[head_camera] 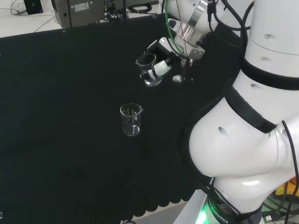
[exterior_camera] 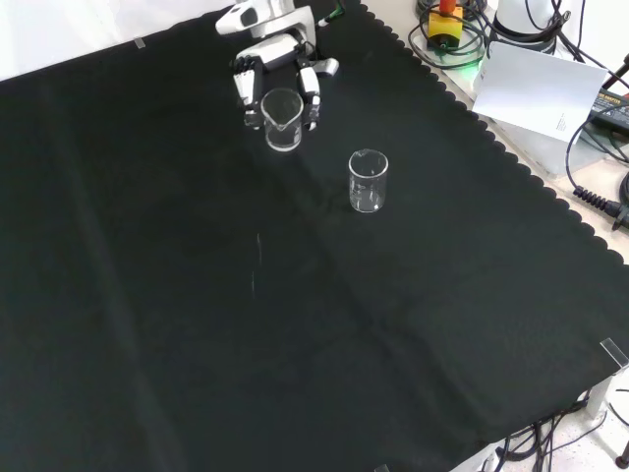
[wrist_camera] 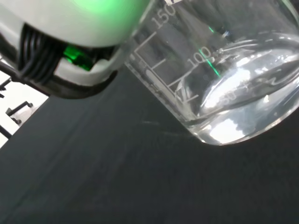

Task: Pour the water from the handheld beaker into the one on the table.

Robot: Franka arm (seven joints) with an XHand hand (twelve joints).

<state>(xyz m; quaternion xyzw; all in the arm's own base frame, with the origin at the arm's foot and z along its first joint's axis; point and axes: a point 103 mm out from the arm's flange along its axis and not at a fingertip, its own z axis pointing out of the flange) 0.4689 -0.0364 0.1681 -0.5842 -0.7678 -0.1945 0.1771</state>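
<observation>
The hand [head_camera: 161,63] [exterior_camera: 280,69] is shut on a clear glass beaker [head_camera: 148,70] [exterior_camera: 282,120], held upright above the black cloth. In the wrist view that held beaker [wrist_camera: 233,88] is close and large, with a shallow pool of water at its bottom. A second clear beaker [head_camera: 131,119] [exterior_camera: 369,181] stands upright on the cloth, apart from the hand. In the head view it is below and a little left of the held one; in the front view it is to the right and nearer. I cannot tell if it holds anything.
The arm's white links [head_camera: 247,135] rise at the right of the head view. The scalloped cloth edge [exterior_camera: 511,157] runs along the front view's right, with cables and a white sheet [exterior_camera: 541,88] beyond it. Grey equipment [head_camera: 81,11] sits past the cloth's far edge.
</observation>
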